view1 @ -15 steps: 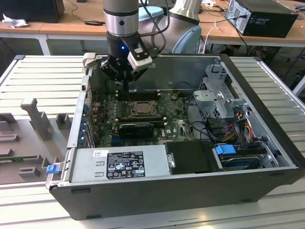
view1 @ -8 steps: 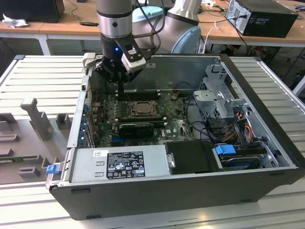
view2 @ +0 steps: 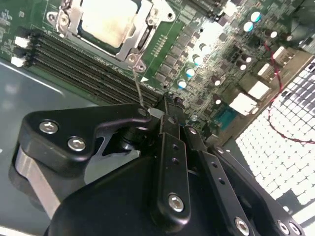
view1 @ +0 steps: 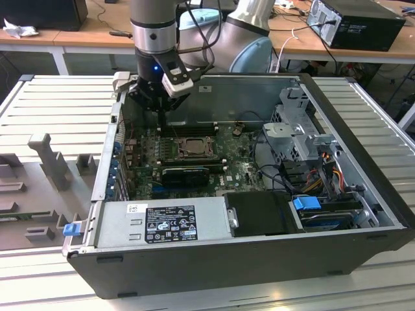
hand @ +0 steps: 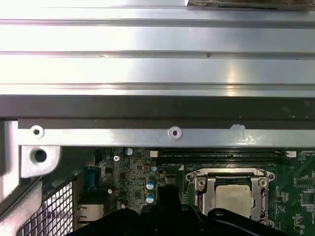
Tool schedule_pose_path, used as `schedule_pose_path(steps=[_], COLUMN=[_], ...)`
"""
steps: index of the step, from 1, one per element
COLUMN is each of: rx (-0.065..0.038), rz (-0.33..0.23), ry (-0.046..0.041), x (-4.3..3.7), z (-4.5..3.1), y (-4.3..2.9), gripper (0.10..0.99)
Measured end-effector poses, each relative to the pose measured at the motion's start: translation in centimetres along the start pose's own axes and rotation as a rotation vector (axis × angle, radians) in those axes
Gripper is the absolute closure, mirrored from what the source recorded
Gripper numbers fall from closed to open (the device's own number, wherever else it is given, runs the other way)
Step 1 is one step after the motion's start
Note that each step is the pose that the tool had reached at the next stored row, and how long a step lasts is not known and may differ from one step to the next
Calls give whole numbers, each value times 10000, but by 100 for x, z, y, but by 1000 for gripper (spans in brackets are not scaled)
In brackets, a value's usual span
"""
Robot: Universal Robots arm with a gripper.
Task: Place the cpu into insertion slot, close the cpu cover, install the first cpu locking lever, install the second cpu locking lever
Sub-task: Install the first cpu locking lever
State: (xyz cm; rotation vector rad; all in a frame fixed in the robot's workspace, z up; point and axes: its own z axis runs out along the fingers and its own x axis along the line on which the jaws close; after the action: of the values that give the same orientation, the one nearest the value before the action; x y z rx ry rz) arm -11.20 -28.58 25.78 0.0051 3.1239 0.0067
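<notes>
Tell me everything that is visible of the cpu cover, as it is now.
The cpu cover is a square frame of grey, shiny metal with a square window. It lies flat and closed over the pale cpu, which shows through the window. Black memory slots run beside one edge. A thin metal rod rises from near one corner.

exterior view overhead-oblique; both wrist views near the cpu (view2: 110, 20) (hand: 236, 197)
</notes>
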Motion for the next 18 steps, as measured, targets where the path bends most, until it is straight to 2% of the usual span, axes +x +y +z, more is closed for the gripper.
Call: schedule_pose_path(steps=[3, 16, 18], rx=[0, -1, -1], rz=[-2, -1, 0], ry=[3, 3, 1], x=[-36, -137, -177], z=[5, 9, 10], y=[27, 27, 27], gripper=[980, 980, 980])
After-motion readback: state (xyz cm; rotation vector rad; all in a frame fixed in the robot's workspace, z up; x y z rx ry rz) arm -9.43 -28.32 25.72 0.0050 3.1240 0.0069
